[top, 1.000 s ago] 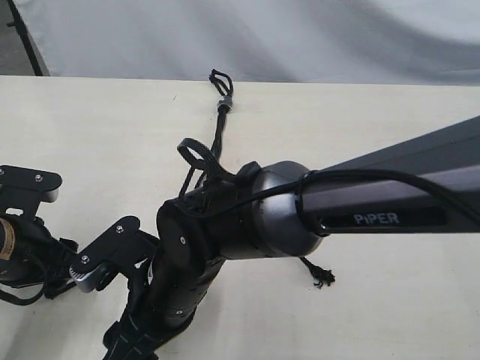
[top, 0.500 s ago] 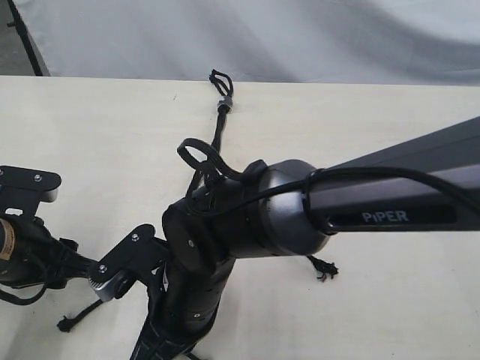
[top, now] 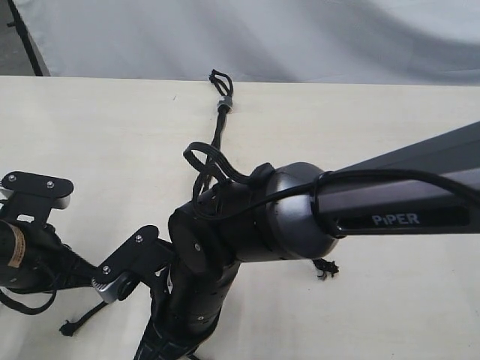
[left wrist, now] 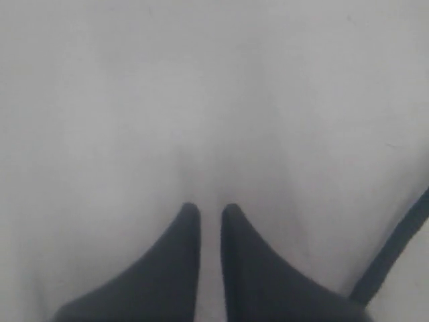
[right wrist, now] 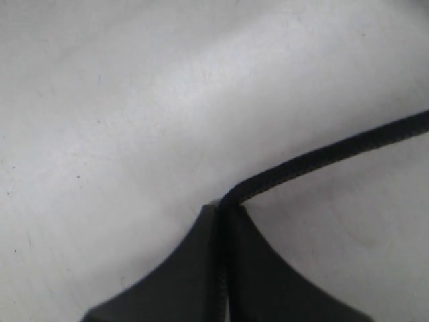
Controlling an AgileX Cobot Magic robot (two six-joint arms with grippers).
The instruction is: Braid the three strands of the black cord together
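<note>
Little braiding looks done: right jaws clamp one strand (right wrist: 322,155), while left jaws stand narrowly apart, gripping nothing.

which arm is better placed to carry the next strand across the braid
Right. The right claw is shut on a strand, ready to carry it across. The left claw shows a narrow gap with nothing in it, so it would probably have to grasp one first.
</note>
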